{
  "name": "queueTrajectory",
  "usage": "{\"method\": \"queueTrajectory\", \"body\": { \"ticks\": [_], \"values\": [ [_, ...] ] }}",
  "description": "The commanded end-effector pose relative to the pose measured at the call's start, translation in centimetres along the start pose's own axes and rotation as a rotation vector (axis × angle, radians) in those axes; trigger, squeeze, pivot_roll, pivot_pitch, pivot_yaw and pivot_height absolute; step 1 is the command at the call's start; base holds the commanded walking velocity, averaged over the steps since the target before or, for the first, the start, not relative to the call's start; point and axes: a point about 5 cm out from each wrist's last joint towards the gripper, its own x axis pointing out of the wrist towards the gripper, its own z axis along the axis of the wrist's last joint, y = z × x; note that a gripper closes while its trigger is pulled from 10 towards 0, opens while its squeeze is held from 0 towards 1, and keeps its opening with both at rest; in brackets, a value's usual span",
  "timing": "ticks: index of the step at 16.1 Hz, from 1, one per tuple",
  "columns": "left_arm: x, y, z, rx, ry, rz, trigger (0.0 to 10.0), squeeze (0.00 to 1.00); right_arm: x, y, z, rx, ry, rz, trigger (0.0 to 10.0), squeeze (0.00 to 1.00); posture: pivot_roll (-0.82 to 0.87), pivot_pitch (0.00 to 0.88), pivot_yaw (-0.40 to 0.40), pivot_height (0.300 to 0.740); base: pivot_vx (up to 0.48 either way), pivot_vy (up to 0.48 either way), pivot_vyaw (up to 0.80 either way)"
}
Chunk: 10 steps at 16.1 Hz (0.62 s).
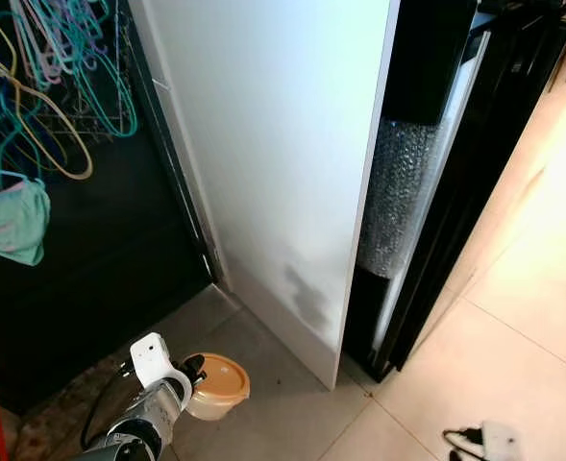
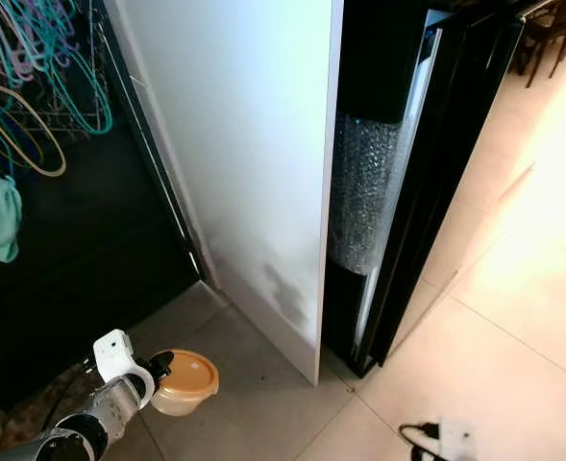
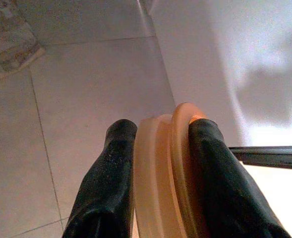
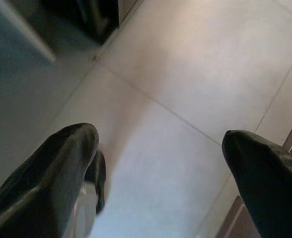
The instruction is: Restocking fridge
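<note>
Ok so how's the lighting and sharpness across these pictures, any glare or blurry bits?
Head views: sunlight washes out the floor tiles at the robot's right, the white fridge side is bright with a grey shadow low down, and the hanger corner is dark. Left wrist view: the left gripper and its orange container are soft, too close. Right wrist view: the right gripper looks blurred, the floor dim.

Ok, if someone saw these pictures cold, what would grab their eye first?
Probably the tall white fridge side in the middle, with a roll of bubble wrap standing in the dark gap to its right. Low down, the left gripper clamps an orange lidded container above the tiled floor, and colourful hangers fill the upper left.
</note>
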Motion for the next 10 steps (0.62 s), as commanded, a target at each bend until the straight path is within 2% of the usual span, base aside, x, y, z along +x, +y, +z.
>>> {"method": "queueTrajectory", "body": {
  "ticks": [1,2,4,6,10],
  "values": [
    [-0.2,1.2,-0.4,0.008,0.019,0.035,10.0,0.00,-0.1,0.1,-0.2,0.081,-0.036,-0.031,10.0,0.00,0.03,0.000,0.083,0.740,0.000,0.000,0.00],
    [-0.3,1.6,-0.5,0.012,0.023,0.044,10.0,0.00,-0.2,0.2,-0.1,0.118,-0.064,-0.040,10.0,0.00,0.02,0.000,0.087,0.740,0.000,0.000,0.00],
    [-0.4,2.3,-0.7,0.014,0.030,0.062,10.0,0.00,-0.3,0.3,0.1,0.133,-0.103,-0.043,10.0,0.00,0.00,0.021,0.089,0.740,0.000,0.000,0.00],
    [-0.5,2.4,-1.0,0.017,0.040,0.071,10.0,0.00,0.6,2.4,6.8,0.116,-0.262,-0.033,10.0,0.00,0.02,0.038,0.081,0.740,0.000,0.000,0.00],
    [-0.4,2.0,-1.2,0.005,0.040,0.062,10.0,0.00,0.2,2.1,12.3,0.164,-0.453,-0.025,10.0,0.00,0.04,0.012,0.060,0.740,0.000,0.000,0.00]
  ]
}}
